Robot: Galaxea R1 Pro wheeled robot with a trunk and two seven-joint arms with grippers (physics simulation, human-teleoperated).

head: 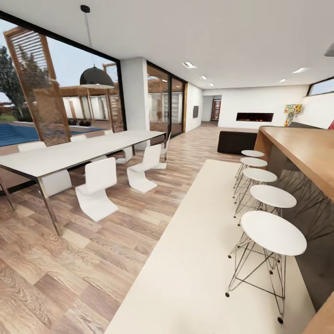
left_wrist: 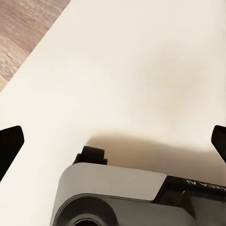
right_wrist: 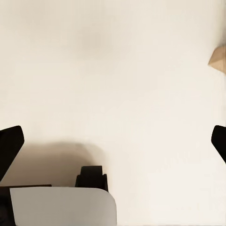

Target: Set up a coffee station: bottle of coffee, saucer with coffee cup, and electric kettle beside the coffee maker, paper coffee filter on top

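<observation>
None of the coffee things is in sight. I am on my way through an open living and dining room. My left gripper (left_wrist: 113,141) hangs open over a cream rug (left_wrist: 117,70), its dark fingertips (left_wrist: 9,141) far apart at the picture's edges, with nothing between them. My right gripper (right_wrist: 113,141) is open as well above the same rug (right_wrist: 117,70), empty, its fingertips (right_wrist: 10,143) spread wide. Part of my grey base (left_wrist: 108,197) shows below the left gripper.
A long wooden bar counter (head: 308,148) runs along the right with several white wire-legged stools (head: 273,232) beside it. A white dining table (head: 69,155) with white chairs (head: 97,188) stands at the left. The cream rug (head: 185,260) stretches ahead over wooden floor (head: 69,269). A dark sofa (head: 236,141) sits farther back.
</observation>
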